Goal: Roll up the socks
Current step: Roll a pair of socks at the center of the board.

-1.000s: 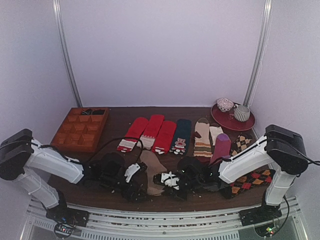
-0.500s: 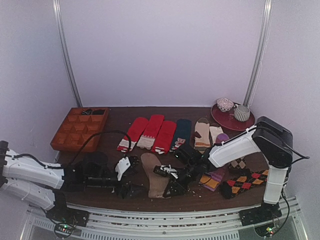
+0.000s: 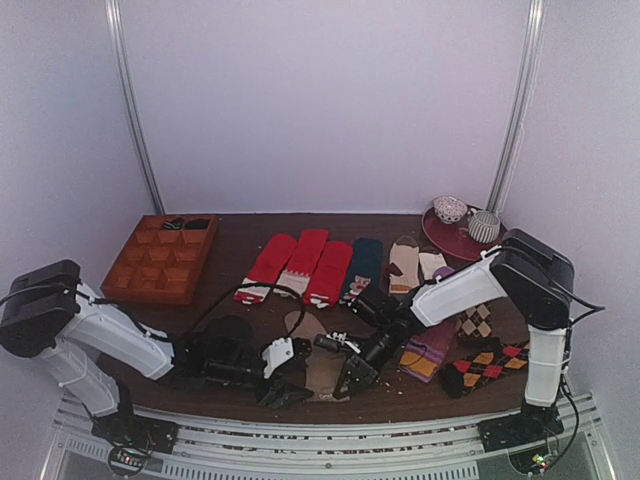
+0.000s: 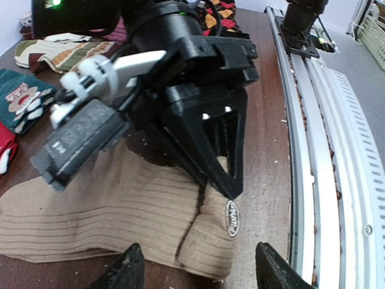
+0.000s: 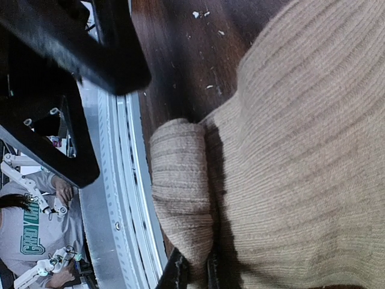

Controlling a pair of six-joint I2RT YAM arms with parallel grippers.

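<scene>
The socks (image 3: 320,370) lie flat near the table's (image 3: 240,250) near edge, roughly midway between the two arms, with one end towards the rail. In the left wrist view they show as ribbed tan knit (image 4: 108,211) with a small oval label (image 4: 231,217) by the near corner.

The right gripper (image 3: 352,378) reaches in from the right and tips down onto that near end. From the left wrist its black fingers (image 4: 225,150) taper together to one point on the knit, where a crease runs off the tip. In its own view (image 5: 191,274) the fingertips sit close on either side of the sock's edge, just beside a small rolled lip (image 5: 180,180) of fabric, so it is clenched on the socks.

The left gripper (image 3: 283,385) sits just left of the socks at the near edge. Its two fingertips (image 4: 129,271) stand wide apart, released, holding nothing.

Farther back lies a row of red socks (image 3: 300,262), a dark green sock (image 3: 362,268) and striped socks (image 3: 405,265). Argyle socks (image 3: 495,360) are at the right, a tray (image 3: 160,260) far left, and a plate (image 3: 465,242) far right.
</scene>
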